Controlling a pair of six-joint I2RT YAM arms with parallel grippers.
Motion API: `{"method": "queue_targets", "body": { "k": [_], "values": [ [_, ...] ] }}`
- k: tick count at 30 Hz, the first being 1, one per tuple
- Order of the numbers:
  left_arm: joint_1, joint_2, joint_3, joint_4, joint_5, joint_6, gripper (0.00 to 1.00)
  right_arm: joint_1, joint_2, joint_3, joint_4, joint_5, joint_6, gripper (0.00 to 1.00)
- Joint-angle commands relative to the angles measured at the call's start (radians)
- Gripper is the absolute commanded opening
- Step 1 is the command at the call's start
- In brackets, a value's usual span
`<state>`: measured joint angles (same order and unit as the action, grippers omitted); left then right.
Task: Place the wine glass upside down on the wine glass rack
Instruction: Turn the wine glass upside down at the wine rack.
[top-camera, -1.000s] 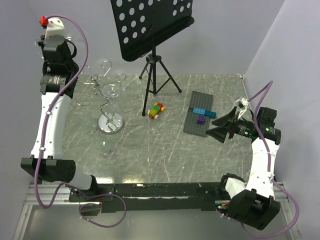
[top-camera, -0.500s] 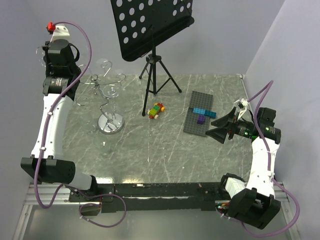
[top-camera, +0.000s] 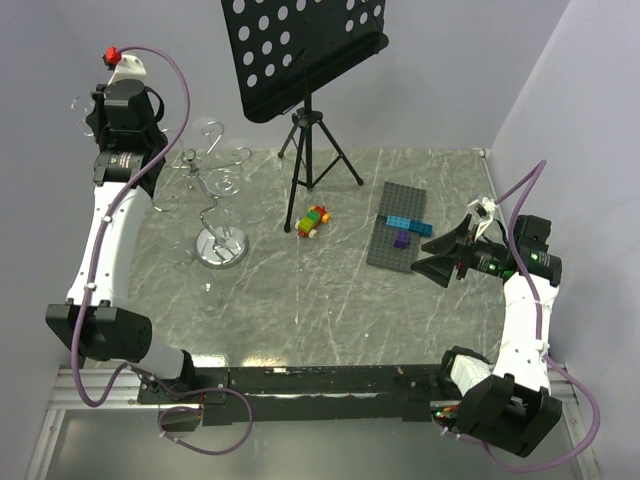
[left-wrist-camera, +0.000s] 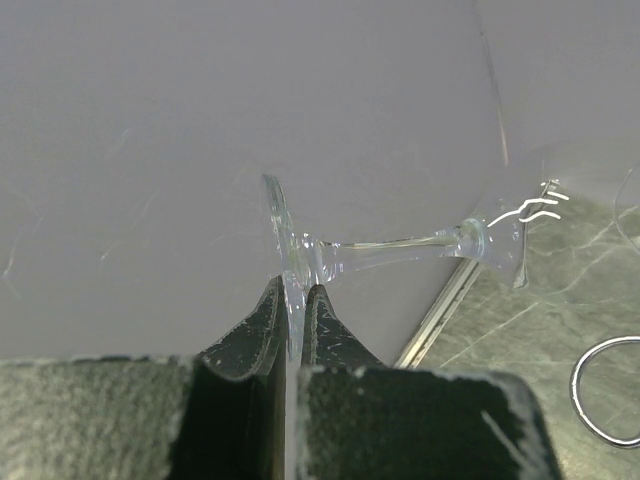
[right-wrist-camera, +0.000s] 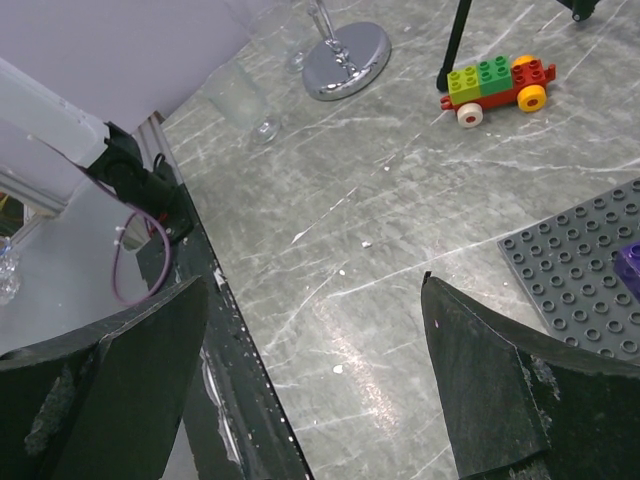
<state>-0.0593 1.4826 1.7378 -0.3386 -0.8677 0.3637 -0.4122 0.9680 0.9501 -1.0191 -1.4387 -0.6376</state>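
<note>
Clear wine glass up in the air, left pincer clamped on its round foot

It's at 10 o'clock from the chrome wine glass rack, off the surface. Another glass stands at the rack's 7 o'clock, black music stand at 2. In the wrist view the stem lies sideways, bowl toward 3 o'clock. Right pincer gapes wide, holding nothing.

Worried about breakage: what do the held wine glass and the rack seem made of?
Wine glass: clear glass by the look, possibly clear plastic; fully see-through with bright glints. Rack: thin metal wire, chrome-like; its round base mirrors light.
</note>
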Motion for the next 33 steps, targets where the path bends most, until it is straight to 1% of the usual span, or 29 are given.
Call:
{"method": "queue_targets", "body": {
  "k": [1,13,15,33],
  "values": [
    [0.006,-0.012,-0.015,0.119,-0.040,0.073,0.01,0.004,0.005,0.039,0.007,-0.045,-0.039,0.93],
    [0.003,-0.012,-0.086,0.124,-0.011,0.162,0.01,0.004,0.009,0.041,-0.003,-0.051,-0.047,0.93],
    [0.001,-0.016,-0.095,0.113,0.012,0.172,0.01,0.006,0.009,0.041,-0.004,-0.051,-0.048,0.93],
    [-0.040,-0.005,-0.109,0.027,0.087,0.236,0.01,0.004,0.015,0.041,-0.001,-0.048,-0.047,0.93]
  ]
}}
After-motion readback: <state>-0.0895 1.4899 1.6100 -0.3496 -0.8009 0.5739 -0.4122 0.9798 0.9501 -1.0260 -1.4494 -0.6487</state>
